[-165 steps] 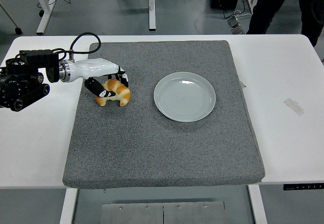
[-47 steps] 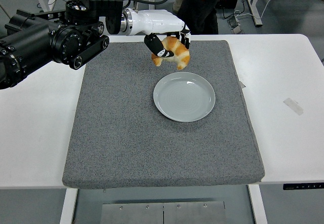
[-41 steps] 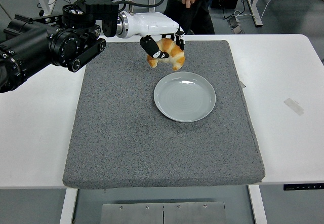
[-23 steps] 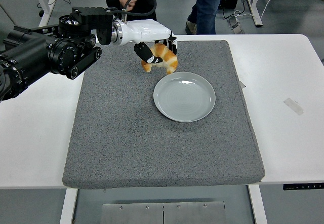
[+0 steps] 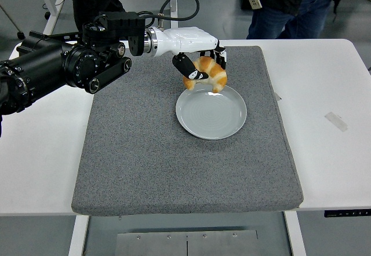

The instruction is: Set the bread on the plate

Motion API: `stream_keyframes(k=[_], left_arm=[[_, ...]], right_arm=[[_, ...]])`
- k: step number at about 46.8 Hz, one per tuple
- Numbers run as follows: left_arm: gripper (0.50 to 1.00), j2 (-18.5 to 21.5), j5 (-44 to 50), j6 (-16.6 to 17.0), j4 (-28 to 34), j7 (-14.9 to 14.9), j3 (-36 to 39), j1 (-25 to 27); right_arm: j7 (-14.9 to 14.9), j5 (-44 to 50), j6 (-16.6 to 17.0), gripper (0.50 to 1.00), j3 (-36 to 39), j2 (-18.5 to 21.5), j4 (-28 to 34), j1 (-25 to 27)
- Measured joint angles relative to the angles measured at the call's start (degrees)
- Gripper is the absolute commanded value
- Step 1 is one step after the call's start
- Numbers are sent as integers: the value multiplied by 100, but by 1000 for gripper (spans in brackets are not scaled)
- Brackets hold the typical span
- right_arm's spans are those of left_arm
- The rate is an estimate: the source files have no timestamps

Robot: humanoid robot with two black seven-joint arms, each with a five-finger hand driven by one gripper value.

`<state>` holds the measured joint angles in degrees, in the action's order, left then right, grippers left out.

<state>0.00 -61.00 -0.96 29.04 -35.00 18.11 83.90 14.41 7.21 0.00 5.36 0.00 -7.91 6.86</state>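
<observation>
A golden croissant-shaped bread (image 5: 210,75) hangs in the air over the far rim of the pale grey plate (image 5: 211,121). My left hand (image 5: 200,66), white with black fingers, is shut on the bread from above and the left. The plate lies on the grey mat (image 5: 145,152), with nothing on it. The left arm (image 5: 64,68) reaches in from the left edge. No right arm shows in the picture.
The grey mat covers the middle of the white table (image 5: 330,82). A small strip of tape (image 5: 337,121) lies on the table at the right. People stand behind the table at the top (image 5: 284,7), with table legs and cables on the floor.
The left hand lifted the bread off the mat's left side, carried it toward the plate, drew back left a little, and now has moved right so the bread hangs over the plate's far rim.
</observation>
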Motion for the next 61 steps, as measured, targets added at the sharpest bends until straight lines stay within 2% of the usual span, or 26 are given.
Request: stream_keyframes(k=[12,39,61], left_arm=[[500,0,-17,1,80,0,-57,-244],[500,0,-89,239,85,0,-153,-806],[500,0,-103,402,75,0,-124,-980]], right_arm=[[0,0,0,1000,0,0,0,0],[0,0,0,1000,0,0,2,0],[0,0,0,1000,0,0,0,0]])
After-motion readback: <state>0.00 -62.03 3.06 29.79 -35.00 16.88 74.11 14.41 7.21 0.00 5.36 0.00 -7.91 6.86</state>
